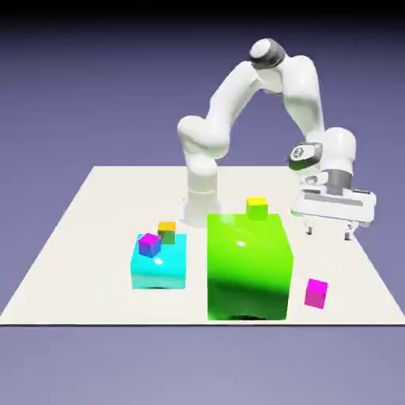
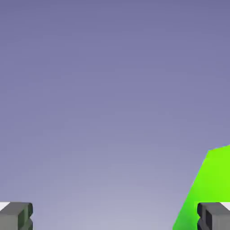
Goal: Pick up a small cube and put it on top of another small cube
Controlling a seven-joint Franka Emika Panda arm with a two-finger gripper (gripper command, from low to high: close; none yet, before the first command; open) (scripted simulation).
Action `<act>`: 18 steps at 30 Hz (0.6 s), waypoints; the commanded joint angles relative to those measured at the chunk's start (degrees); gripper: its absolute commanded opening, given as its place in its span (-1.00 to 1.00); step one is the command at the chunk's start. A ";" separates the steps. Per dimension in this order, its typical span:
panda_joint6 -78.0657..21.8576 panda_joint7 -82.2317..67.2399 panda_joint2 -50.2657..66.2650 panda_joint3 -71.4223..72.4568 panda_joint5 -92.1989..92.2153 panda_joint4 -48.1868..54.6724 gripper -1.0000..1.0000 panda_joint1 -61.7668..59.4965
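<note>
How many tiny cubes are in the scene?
4. Two on the cyan block: a magenta-topped cube and an orange-topped cube; a yellow-topped cube on the green block; a pink cube on the table. More may be hidden.

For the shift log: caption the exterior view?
Open gripper hovers above the table, behind the magenta small cube, beside the big green block.

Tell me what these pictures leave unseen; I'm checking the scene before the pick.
- Hand view: the pink cube and the orange-topped cube are out of frame; only backdrop and an edge of the big green block show.
- Exterior view: the orange-topped cube's lower left corner is hidden behind the purple-sided cube.
- Exterior view: the end effector fingertips are too small to read.
</note>
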 commanded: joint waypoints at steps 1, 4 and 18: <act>0.18 1.38 -0.04 2.08 -0.13 0.09 0.00 -1.27; 0.74 5.53 -0.18 8.31 -0.51 0.34 0.00 -5.08; 7.36 11.89 -6.40 25.46 -0.11 4.05 -1.00 -20.23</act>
